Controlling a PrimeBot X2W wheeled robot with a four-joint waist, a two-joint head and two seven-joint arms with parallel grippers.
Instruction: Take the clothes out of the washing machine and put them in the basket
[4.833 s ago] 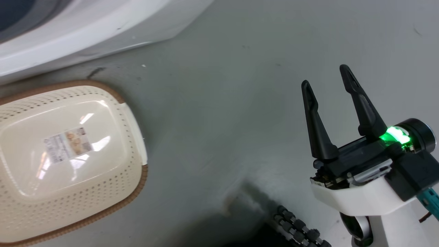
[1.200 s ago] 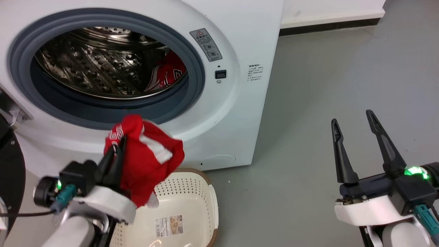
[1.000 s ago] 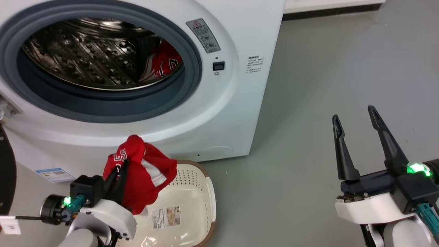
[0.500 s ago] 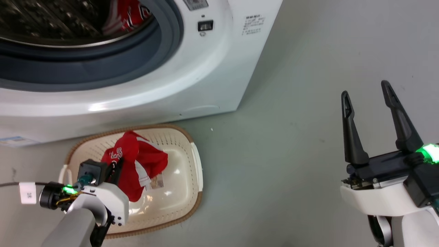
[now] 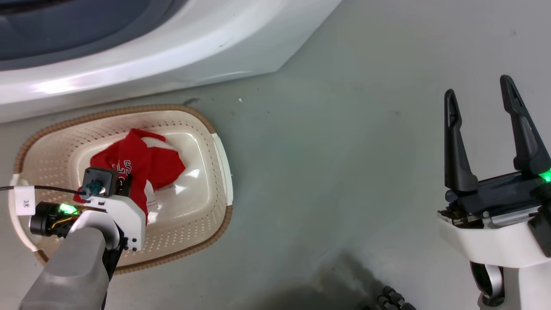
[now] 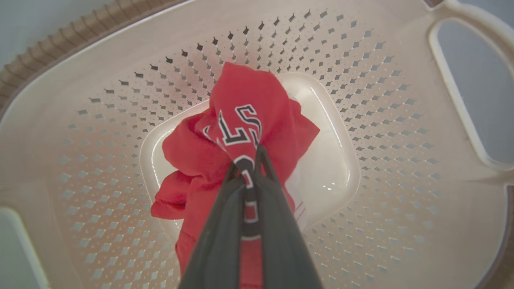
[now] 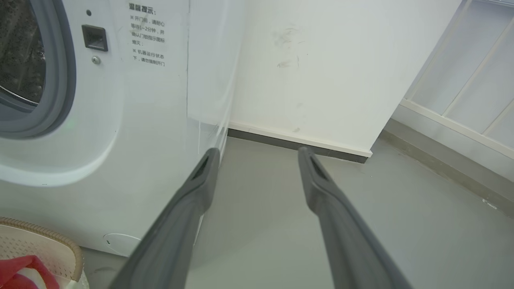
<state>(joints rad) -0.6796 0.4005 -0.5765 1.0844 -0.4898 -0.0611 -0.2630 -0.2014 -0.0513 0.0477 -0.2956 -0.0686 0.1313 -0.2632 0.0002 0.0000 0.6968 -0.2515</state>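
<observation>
A red jersey (image 5: 146, 161) (image 6: 249, 120) with black, white-outlined letters hangs bunched inside the cream basket (image 5: 206, 129) (image 6: 361, 60), its lower folds resting on the basket's bottom. My left gripper (image 5: 125, 181) (image 6: 249, 160) is shut on the jersey's cloth, fingers pointing down into the basket. My right gripper (image 5: 478, 92) (image 7: 257, 154) stands open over bare floor, nothing between its fingers. The washing machine (image 5: 172, 47) (image 7: 140, 100) stands just behind the basket; its grey door ring (image 7: 64, 80) shows in the right wrist view. A corner of the basket and the red cloth (image 7: 16, 269) appears there too.
Grey floor (image 5: 344, 150) spreads between the basket and my right arm. A white wall with a dark skirting (image 7: 297, 142) runs behind the machine. A dark ribbed part (image 5: 389, 299) of my base sits at the bottom edge.
The head camera has tilted further down. My left gripper has gone lower into the basket with the jersey, whose folds now touch the bottom. The right gripper keeps its open pose.
</observation>
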